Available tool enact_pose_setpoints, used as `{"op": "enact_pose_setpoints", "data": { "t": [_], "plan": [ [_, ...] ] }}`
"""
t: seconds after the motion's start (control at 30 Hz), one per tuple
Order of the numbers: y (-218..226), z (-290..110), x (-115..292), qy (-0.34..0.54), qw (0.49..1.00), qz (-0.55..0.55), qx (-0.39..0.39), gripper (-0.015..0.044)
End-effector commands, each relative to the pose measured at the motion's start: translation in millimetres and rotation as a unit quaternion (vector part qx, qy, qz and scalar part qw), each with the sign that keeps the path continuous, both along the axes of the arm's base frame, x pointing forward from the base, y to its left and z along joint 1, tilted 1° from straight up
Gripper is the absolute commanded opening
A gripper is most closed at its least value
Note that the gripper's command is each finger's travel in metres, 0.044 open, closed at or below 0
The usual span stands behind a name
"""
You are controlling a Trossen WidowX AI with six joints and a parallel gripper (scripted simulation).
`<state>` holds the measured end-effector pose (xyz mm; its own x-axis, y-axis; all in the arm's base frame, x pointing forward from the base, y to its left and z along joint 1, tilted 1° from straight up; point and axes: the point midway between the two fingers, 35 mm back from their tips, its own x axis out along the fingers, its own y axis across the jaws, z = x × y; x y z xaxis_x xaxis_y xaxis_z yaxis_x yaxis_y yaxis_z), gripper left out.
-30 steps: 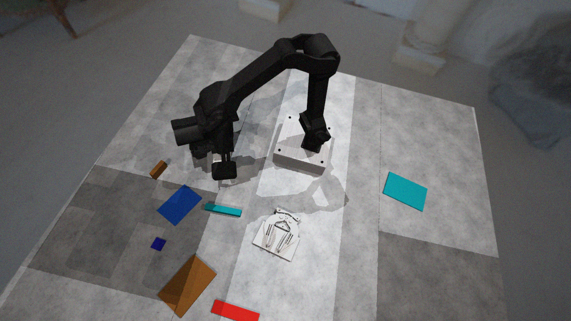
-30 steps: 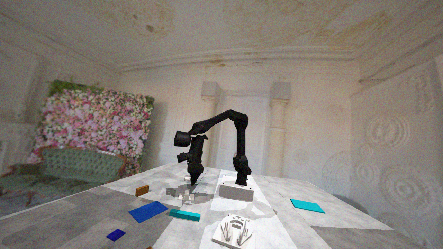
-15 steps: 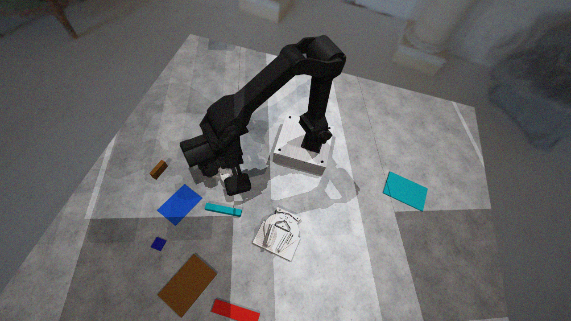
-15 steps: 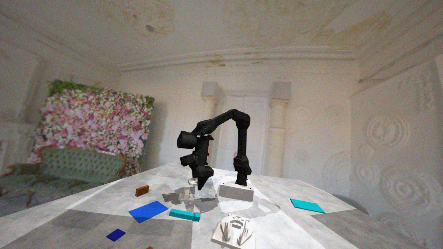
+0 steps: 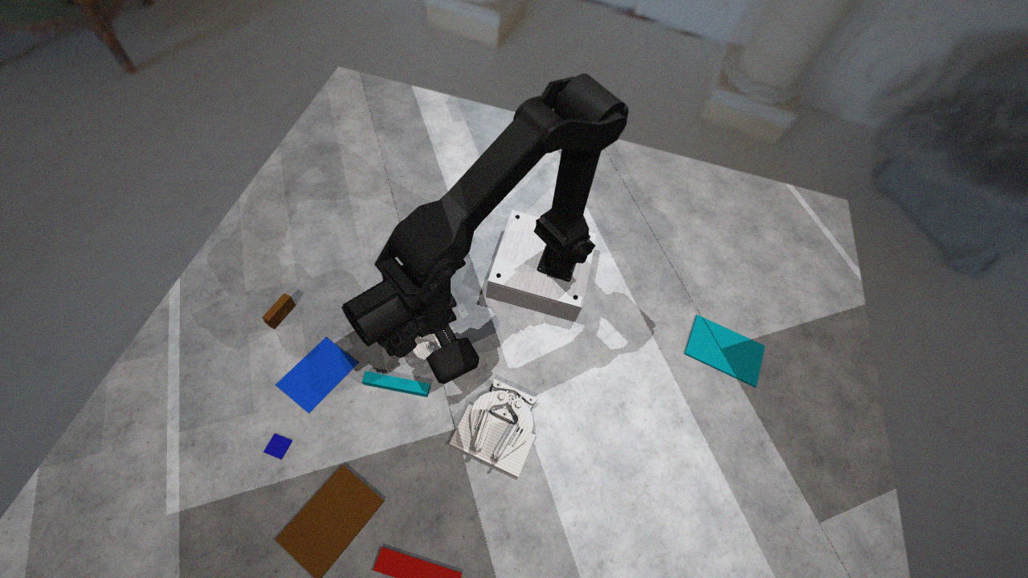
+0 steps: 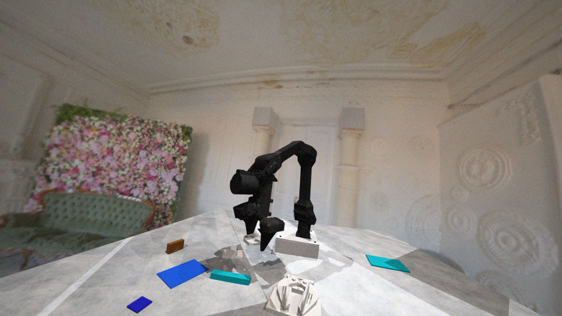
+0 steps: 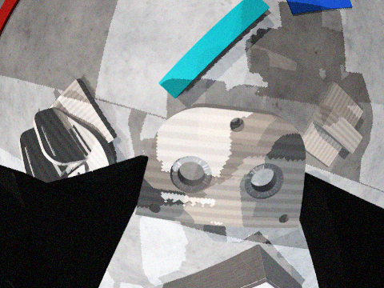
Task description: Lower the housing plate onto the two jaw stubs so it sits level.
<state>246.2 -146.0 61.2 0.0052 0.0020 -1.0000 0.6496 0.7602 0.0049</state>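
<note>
The gripper [image 5: 426, 350] [image 6: 256, 241] [image 7: 225, 170] is shut on the housing plate [image 5: 422, 349] [image 6: 247, 238] [image 7: 200, 136], a pale rounded plate with two large ringed holes and several small ones. Its fingers grip opposite edges, and the plate hangs above the table. The pale jaw assembly [image 5: 495, 429] [image 6: 293, 296] stands apart from it, nearer the front in the exterior view. Its two long jaws lie side by side on a square base. In the wrist view the jaw assembly [image 7: 86, 104] is at the left, partly hidden by a finger. Its stubs are too small to tell apart.
A small pale stepped stand [image 6: 232, 252] [image 7: 334, 124] is near the gripper. A teal bar [image 5: 395, 384] [image 6: 230, 277] [image 7: 216, 48] and blue panel [image 5: 316, 373] [image 6: 182, 273] lie nearby. A brown block [image 5: 279, 310], brown panel [image 5: 330, 518], red bar [image 5: 417, 563] and teal panel [image 5: 726, 350] lie farther out.
</note>
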Motion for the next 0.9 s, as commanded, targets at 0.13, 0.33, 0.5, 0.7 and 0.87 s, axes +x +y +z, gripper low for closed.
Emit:
{"op": "enact_pose_setpoints", "data": {
  "t": [0.13, 0.33, 0.5, 0.7, 0.87],
  "plan": [
    [27.2, 0.8, 9.9, -0.003, 0.998, 0.056, 0.001, 0.0351],
    [46.3, 0.9, 15.6, -0.003, 0.995, 0.095, 0.002, 0.0351],
    [62.4, 1.0, 19.4, -0.003, 0.992, 0.127, 0.002, 0.0351],
    [81.9, 1.1, 22.6, -0.004, 0.986, 0.166, 0.003, 0.0351],
    [98.2, 1.2, 24.2, -0.004, 0.980, 0.198, 0.003, 0.0351]
  ]
}}
